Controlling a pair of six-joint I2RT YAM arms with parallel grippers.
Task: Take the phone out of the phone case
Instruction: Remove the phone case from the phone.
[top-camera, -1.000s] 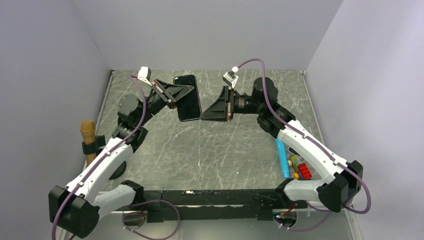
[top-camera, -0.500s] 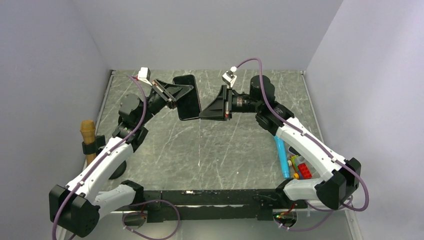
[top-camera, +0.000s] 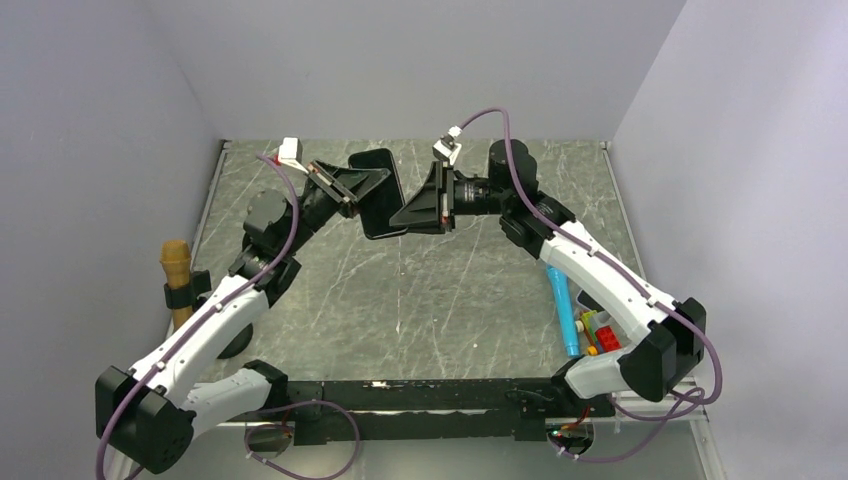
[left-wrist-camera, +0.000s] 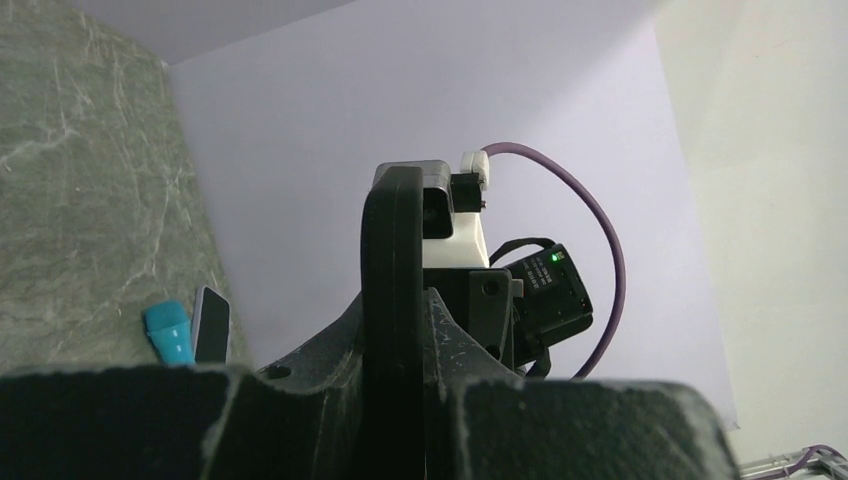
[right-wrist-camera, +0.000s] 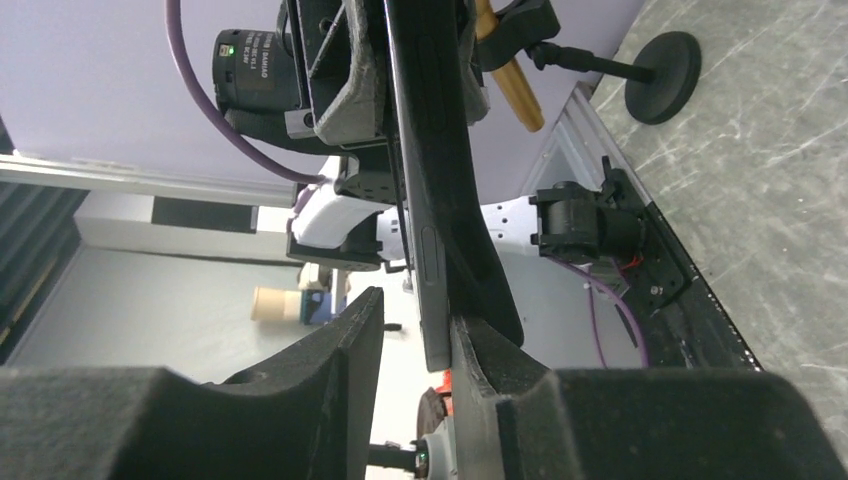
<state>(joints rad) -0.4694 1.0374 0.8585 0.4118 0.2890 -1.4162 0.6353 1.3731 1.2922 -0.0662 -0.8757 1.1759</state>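
The black phone in its black case is held up in the air, roughly flat, above the far middle of the table. My left gripper is shut on it from the left; in the left wrist view the case's edge stands between the closed fingers of the left gripper. My right gripper reaches in from the right at the phone's lower end. In the right wrist view the right gripper is open, with the phone's grey edge between the fingers, against the right finger. The black case curves behind it.
A blue marker and coloured toy bricks lie at the right by the right arm. A brown microphone on a black stand is at the left edge. A black bar runs along the near edge.
My right gripper has moved left, from beside the phone to over its lower end. The left gripper still holds the phone and has barely shifted.
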